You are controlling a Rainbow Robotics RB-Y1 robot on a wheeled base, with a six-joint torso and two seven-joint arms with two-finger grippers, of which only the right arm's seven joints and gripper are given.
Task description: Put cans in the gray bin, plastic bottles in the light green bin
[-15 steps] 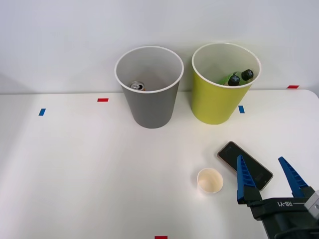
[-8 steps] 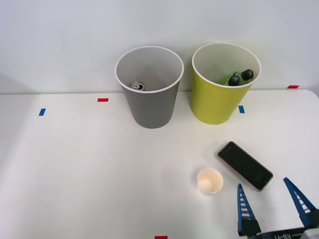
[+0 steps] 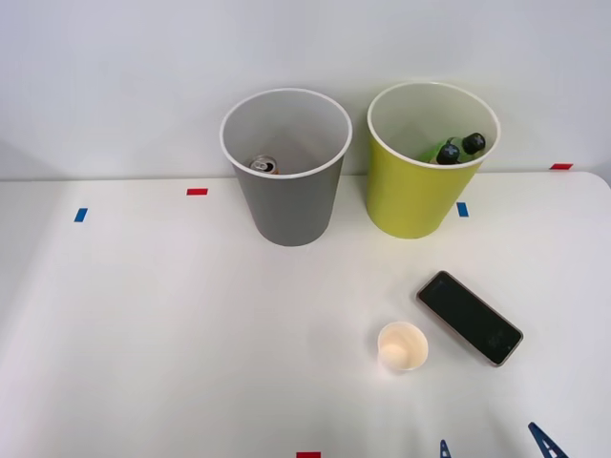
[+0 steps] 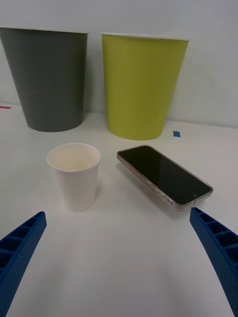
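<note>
Up along the far edge of the white table (image 3: 143,315), the gray bin (image 3: 286,191) stands upright, and a can (image 3: 263,165) lies on its floor with the silver pull-tab top showing. Just beside it, toward the far right corner, the light green bin (image 3: 420,186) stands upright too, holding plastic bottles (image 3: 458,148) whose black caps and green bodies show against its inner wall. Nearer the table's front edge, a small white paper cup (image 3: 402,346) stands upright with its mouth up, and a dark smartphone (image 3: 469,317) lies flat and angled just beside it, apart from it. At the front right corner the right gripper (image 4: 119,257) hovers with its blue ribbed fingers (image 4: 22,247) spread wide, gripping nothing.
</note>
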